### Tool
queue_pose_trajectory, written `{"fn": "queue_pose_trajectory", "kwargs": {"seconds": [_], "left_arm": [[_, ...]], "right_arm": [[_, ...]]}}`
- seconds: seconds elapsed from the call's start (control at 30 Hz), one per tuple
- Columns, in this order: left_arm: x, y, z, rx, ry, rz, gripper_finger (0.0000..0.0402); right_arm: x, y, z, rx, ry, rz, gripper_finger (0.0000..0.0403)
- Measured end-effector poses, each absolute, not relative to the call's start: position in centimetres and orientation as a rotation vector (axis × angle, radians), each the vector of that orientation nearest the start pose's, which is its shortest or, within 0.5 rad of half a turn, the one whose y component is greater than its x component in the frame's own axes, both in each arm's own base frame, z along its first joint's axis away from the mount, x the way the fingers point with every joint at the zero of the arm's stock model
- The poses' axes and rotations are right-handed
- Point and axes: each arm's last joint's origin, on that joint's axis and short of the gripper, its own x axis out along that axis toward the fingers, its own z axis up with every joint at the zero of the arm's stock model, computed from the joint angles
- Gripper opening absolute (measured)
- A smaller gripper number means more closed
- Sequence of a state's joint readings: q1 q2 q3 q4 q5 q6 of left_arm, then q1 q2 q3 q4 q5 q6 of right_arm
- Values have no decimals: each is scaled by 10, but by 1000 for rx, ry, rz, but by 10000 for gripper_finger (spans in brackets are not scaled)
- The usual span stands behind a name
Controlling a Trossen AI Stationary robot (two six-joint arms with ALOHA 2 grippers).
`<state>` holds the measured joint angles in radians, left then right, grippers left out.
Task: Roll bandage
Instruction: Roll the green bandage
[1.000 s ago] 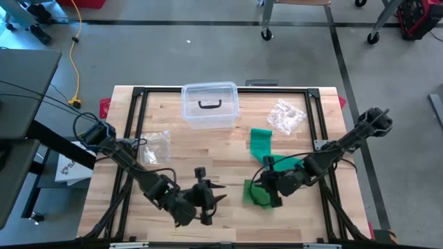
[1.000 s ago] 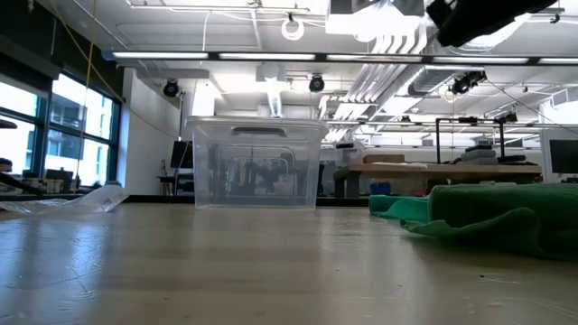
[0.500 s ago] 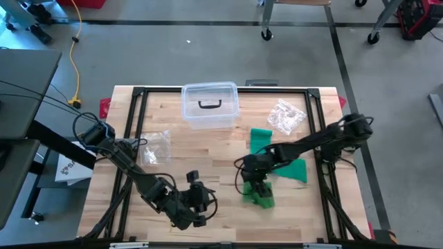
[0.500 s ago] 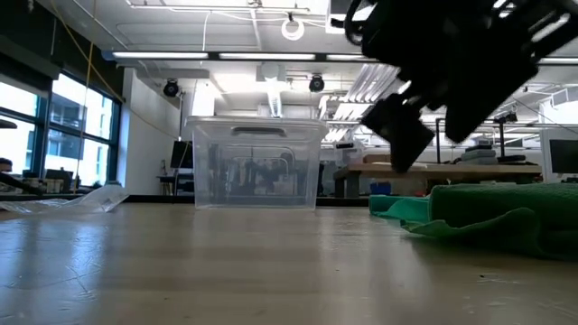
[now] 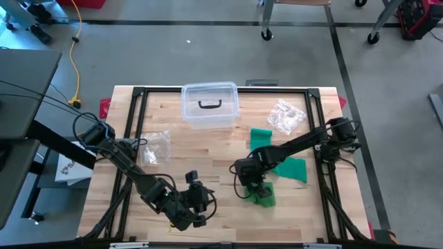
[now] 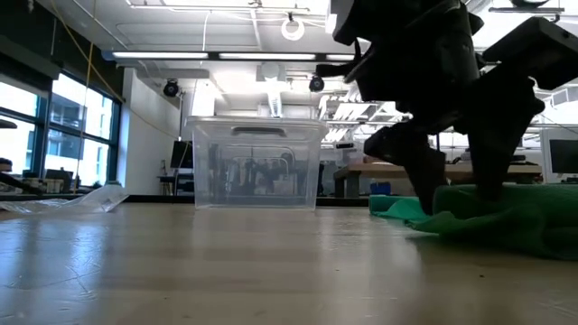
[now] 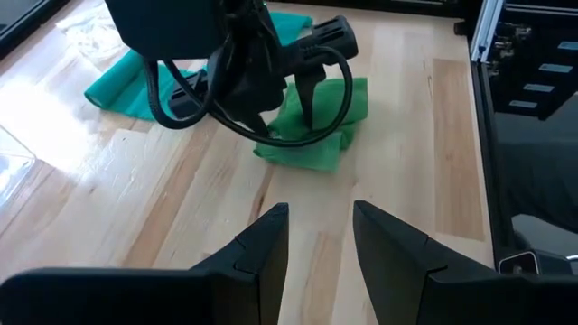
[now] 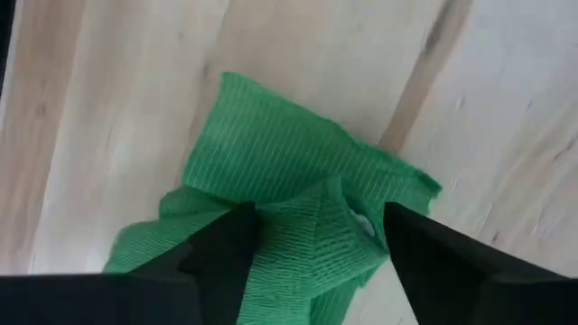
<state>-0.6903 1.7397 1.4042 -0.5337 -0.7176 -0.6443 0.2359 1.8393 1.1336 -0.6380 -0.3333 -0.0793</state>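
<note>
The green bandage [image 5: 291, 169] lies spread on the wooden table right of centre, a separate small green cloth bunched in front of it. My right gripper [image 8: 316, 226] is open and points steeply down over that cloth, one finger on each side of the raised fold. In the low view its fingers reach down to the cloth [image 6: 524, 221]. My left gripper [image 7: 316, 235] hovers open and empty near the table's front edge [image 5: 199, 200], facing the bandage. My right gripper comes at the small green cloth from above, fingers apart across the fold. The fingertips [image 6: 429, 203] stand at the level of the cloth. Whether they touch it, I cannot tell.
A clear lidded plastic box [image 5: 210, 105] stands at the far middle of the table. Crumpled clear bags lie at the far right [image 5: 286, 116] and at the left [image 5: 158, 146]. A black frame rail [image 5: 325, 149] borders the table.
My right gripper has come down, tipping to point steeply down over the small green cloth. My left gripper has rolled and tipped down a little in place. The bandage has stayed where it lay.
</note>
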Motion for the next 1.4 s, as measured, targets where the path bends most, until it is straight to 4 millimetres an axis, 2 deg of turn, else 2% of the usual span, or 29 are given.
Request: {"fn": "queue_pose_trajectory", "kwargs": {"seconds": [0.13,0.37,0.43,0.53,0.7,0.83,0.9,0.97,1.0,1.13,1.23,1.3,1.4], "left_arm": [[300,-223,271,-50,612,229,119],[300,-222,271,-28,615,232,119],[299,-220,270,-8,614,259,119],[295,-219,269,26,601,327,119],[292,-215,267,27,601,385,119],[292,-215,267,35,586,403,119],[292,-215,268,43,571,418,119],[291,-215,268,52,554,433,119],[292,-216,267,56,549,438,119],[295,-220,255,75,560,442,119],[301,-215,240,33,573,429,119],[308,-207,229,-33,605,406,119],[315,-187,211,-128,678,412,119]], "right_arm": [[322,89,152,1,1371,534,160],[321,90,153,7,1373,532,24],[317,90,159,4,1379,519,8],[309,88,182,-33,1325,467,8],[288,84,236,-67,1156,353,1],[267,84,276,-138,955,198,0],[254,86,286,-135,791,135,1],[237,89,282,-84,627,125,1],[228,90,274,-36,559,127,1],[195,87,214,200,446,125,1],[180,84,176,277,402,123,0],[177,83,167,296,362,108,0],[183,84,170,250,343,79,0]]}}
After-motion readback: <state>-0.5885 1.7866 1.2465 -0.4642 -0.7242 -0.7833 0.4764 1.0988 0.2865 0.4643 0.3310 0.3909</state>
